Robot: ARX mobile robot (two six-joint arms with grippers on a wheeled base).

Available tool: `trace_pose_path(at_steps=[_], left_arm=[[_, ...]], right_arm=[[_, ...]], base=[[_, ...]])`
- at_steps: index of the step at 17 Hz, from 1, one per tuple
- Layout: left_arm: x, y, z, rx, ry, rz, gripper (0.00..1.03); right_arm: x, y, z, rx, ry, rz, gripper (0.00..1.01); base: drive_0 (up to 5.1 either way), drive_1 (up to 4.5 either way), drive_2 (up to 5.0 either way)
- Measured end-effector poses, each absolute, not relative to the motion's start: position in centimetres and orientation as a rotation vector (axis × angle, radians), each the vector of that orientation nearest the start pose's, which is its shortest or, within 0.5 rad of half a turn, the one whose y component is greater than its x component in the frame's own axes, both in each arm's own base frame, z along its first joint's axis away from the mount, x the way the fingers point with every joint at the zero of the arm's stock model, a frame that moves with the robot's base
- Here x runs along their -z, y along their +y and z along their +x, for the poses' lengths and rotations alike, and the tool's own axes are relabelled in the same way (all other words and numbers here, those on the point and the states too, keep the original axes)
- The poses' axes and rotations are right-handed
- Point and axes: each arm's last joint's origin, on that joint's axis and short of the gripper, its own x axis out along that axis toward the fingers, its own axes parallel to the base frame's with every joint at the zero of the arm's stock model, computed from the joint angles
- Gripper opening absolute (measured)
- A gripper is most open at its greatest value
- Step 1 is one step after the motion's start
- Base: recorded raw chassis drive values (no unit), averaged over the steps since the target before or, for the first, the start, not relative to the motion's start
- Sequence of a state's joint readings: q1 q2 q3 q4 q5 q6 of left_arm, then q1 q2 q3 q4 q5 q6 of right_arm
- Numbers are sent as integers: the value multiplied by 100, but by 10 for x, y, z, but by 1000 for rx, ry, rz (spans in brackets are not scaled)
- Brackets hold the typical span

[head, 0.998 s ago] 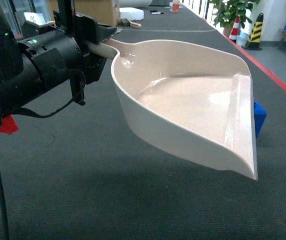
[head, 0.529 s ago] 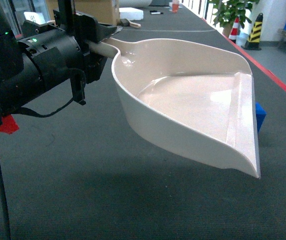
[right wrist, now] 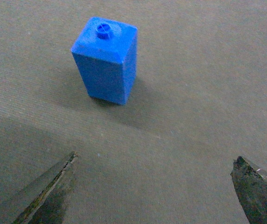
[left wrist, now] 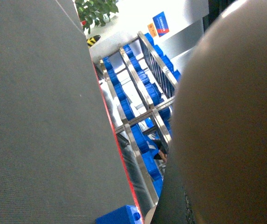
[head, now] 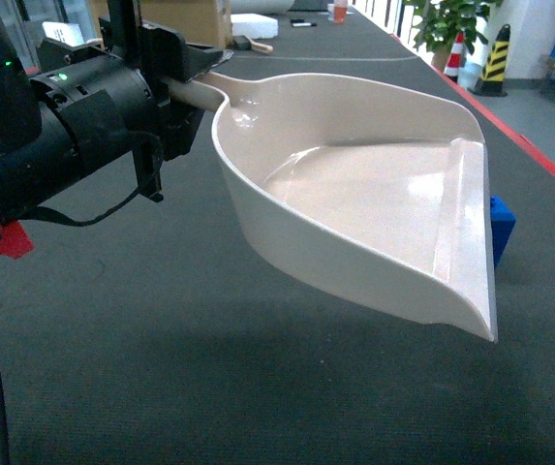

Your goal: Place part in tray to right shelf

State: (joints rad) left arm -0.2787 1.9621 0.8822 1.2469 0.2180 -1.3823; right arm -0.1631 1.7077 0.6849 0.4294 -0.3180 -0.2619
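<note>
Since the earlier frames my tray (head: 374,194) has drifted slightly, its front lip corner sitting a touch higher and further left in the head view than half a second ago, and a dark sliver has appeared at the right edge of that view. My left gripper (head: 185,82) has its jaws clamped on the tray's long handle, holding the cream scoop tilted in the air above the table (head: 161,368), open mouth toward the right. In the left wrist view the tray's curved side (left wrist: 231,116) fills about the right third of the picture, so I cannot see those jaws there.

My right gripper (right wrist: 154,186) has its jaws spread wide, one dark fingertip (right wrist: 49,186) at each lower corner of the right wrist view, holding nothing and touching nothing. The part (right wrist: 106,59) stands upright on the table ahead of them, well apart from both tips, knob on top. From the head view the part (head: 501,225) peeks out just behind the tray's front lip.

Beyond the table edge, the left wrist camera shows steel racks (left wrist: 138,93) loaded with blue crates (left wrist: 124,100).
</note>
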Motion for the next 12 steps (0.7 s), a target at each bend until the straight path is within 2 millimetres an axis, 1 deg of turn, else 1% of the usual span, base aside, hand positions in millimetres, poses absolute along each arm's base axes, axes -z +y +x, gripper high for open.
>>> trace_pose_path(at_steps=[2,5,9,10,12], left_arm=[[-176,-112,367,530,201,-1354,13],[-176,-112,367,530,202,-1354,13],[-176,-112,367,530,202,-1353,13],[-176,-112,367,530,201,-1354,13],[-176,-112,367,530,201,-1354,13]], right_arm=[[-130,-33,334,-273,548,-113,98],[-121,-15,361,-338,584,-117,98],[-105,4,403,-341,570,-166,98],[-100,9,411,-334,555,-178,90],[-91,14,418,-314,544,-188,73]], base=[[0,0,0],[0,0,0],[0,0,0],[0,0,0],[0,0,0]])
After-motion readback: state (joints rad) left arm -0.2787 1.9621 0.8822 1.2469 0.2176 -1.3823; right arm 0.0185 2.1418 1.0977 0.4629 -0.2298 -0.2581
